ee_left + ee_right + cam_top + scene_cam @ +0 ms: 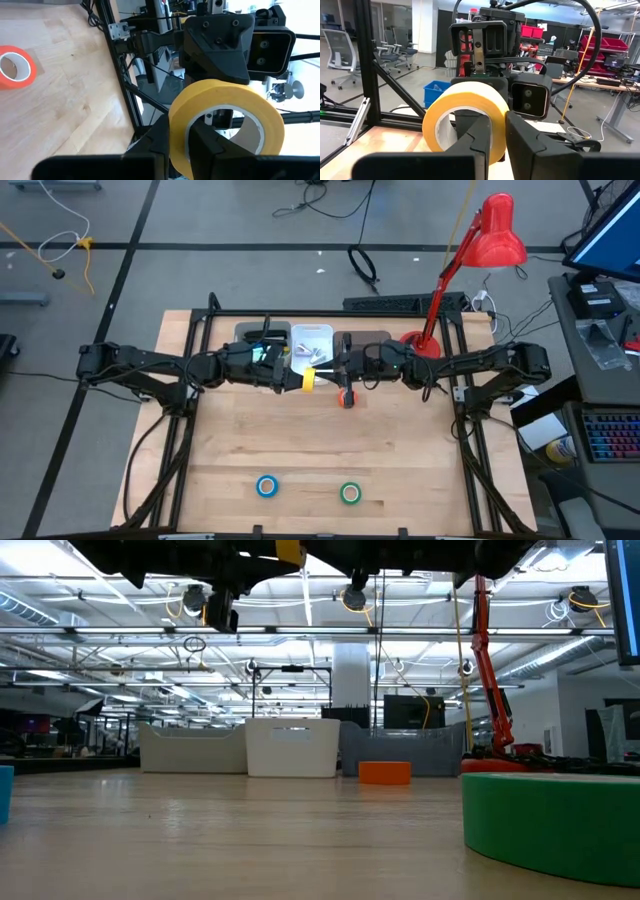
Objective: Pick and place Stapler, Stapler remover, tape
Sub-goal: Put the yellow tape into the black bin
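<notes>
Yellow tape roll: the yellow ring-shaped tape roll [309, 379] hangs above the wooden bench [400, 460] near its 12 o'clock edge, between the two arms.
Left pincer: the left pincer [179, 142] is clamped on the yellow roll's wall, one finger inside the ring and one outside.
Right pincer: the right pincer [498, 135] is also clamped on that roll, its fingers pinching the rim from the opposite side.
Arm pose: both dark arms stretch level from the 9 and 3 o'clock sides and meet wrist to wrist near the middle.
High view only: the small blue tape roll [267, 487] and the small green tape roll [350, 494] lie flat towards 6 o'clock, well apart from the arms; the white open bin [312, 340] sits at 12 o'clock with grey bins either side; the red desk lamp [480, 255] stands towards 2 o'clock.
Low view only: the green roll fills the near corner, the blue one shows as a sliver at the picture's edge, and the orange tape roll [384, 772] sits flat in front of the bins; the pincers are mostly cut off overhead.
Left wrist view only: the orange roll lies flat on the bench, apart from the yellow one, with the right arm's wrist camera straight ahead.
Right wrist view only: the left arm's wrist camera faces back, office chairs beyond.
Stapler: I cannot pick it out in any view.
</notes>
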### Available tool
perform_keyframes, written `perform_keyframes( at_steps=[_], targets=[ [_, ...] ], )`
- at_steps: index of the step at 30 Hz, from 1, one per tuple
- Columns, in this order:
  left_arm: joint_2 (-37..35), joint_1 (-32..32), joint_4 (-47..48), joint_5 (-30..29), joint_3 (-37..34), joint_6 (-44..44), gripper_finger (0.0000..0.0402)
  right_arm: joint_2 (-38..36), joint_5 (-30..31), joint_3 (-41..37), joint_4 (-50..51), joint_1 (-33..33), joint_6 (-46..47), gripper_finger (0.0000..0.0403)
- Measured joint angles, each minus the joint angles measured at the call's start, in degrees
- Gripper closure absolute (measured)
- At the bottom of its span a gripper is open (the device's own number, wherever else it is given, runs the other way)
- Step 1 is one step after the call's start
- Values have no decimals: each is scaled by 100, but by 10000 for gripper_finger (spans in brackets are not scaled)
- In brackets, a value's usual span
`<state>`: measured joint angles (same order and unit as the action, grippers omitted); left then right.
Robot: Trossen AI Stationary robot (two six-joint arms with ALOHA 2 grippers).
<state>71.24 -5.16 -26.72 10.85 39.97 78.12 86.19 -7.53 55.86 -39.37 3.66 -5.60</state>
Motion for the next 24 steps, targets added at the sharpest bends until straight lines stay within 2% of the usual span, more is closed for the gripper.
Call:
perform_keyframes(
  at_steps=[2,10,14,20,24],
  targets=[
    [0,-3,5,-6,0,-165,342,0,10,0,32,0,21,370],
    [0,-55,317,-38,2,-580,222,0,-18,0,307,-9,221,375],
    [0,-249,360,350,2,-963,178,-7,-8,0,426,-33,218,375],
    [-2,-700,652,1152,2,-1275,153,-112,87,0,825,-42,209,375],
    [-7,-924,1211,1323,11,-1494,152,-354,283,2,1403,-47,72,375]
  ],
)
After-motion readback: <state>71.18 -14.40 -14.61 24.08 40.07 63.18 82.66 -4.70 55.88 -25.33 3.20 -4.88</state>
